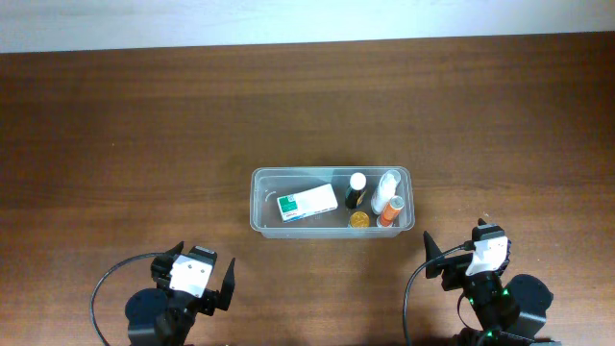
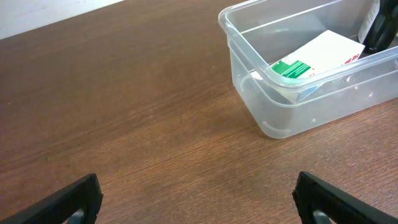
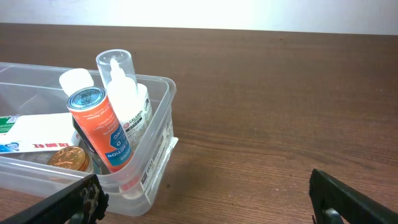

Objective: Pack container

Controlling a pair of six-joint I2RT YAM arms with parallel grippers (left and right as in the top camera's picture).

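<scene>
Container (image 1: 298, 171), clear plastic, long, sits about mid-bench, long side running 9 to 3 o'clock in the overhead view. Bench (image 1: 115, 125) is dark wood. Inside, at the 9 o'clock end, a white-and-green box (image 1: 307, 203) lies flat. At the 3 o'clock end are a dark bottle with white cap (image 1: 356, 190), a white bottle under a clear cap (image 1: 387, 183), an orange bottle (image 1: 388, 210) and a small gold-topped round item (image 1: 358, 220), packed close together.

Left hand (image 1: 204, 256) is near the bench's 6 o'clock edge, well apart from the container, which lies at roughly 2 o'clock from it. Fingers spread wide, nothing held. In its wrist view the container's box end shows at upper right.

Right hand (image 1: 468, 248) is also at the near edge, container at roughly 10 o'clock from it, near but apart. Fingers spread wide, empty. In its wrist view the bottle end sits at 9 o'clock.
</scene>
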